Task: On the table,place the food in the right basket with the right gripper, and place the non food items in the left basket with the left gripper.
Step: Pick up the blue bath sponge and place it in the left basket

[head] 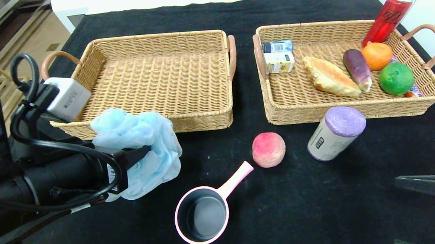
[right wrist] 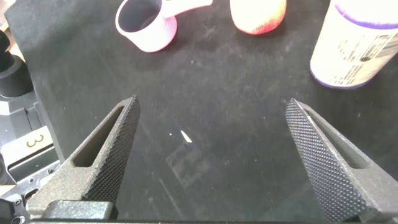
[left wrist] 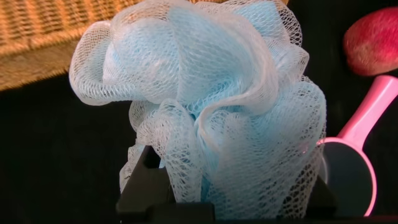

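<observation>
My left arm reaches in from the near left, wrist wrapped in black cable, pointing toward the middle. Its black two-fingered left gripper [head: 147, 151] is clamped on the fluffy light-blue mesh bath puff [left wrist: 211, 106], whose mesh bulges around and over both fingers. My right arm sits low at the near right edge; its black tapered right gripper [right wrist: 211, 162] hovers with its textured fingers [right wrist: 115, 146] spread wide, nothing between them.

Head camera looks down; 2 wrist cameras sit close (sharing the peach [head: 268, 149]).
</observation>
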{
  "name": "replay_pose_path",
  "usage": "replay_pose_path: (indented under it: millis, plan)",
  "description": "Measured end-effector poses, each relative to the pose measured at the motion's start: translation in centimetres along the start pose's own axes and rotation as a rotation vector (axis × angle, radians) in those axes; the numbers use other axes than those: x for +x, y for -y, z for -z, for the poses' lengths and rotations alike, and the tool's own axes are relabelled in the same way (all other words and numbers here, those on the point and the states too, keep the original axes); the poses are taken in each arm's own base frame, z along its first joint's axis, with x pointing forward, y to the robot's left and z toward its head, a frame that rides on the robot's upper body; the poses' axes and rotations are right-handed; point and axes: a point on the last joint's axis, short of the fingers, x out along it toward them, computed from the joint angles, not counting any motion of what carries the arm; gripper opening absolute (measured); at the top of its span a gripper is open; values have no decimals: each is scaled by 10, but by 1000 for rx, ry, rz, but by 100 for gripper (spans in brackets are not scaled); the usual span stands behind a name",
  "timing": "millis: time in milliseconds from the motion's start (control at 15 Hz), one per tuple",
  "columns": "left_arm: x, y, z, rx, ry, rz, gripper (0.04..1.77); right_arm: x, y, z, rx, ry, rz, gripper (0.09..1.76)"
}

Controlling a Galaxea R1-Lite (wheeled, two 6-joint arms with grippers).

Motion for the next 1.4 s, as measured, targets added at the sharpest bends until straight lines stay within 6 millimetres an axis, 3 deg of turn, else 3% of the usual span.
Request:
replay_pose_path:
  millis: [467,800,1133,1400]
  plan:
    - [-20,-2,-34,11,106,11,68,-5,1,-4,-4,25,26,171]
    - [-17,-3,-63,14,178,4,67,-7,3,-5,-2,31,48,171]
    - [9,-3,-94,16,227,-10,66,-11,1,-7,-11,51,52,171]
    - [52,-5,-109,12,228,-22,66,-13,1,-7,-14,55,56,171]
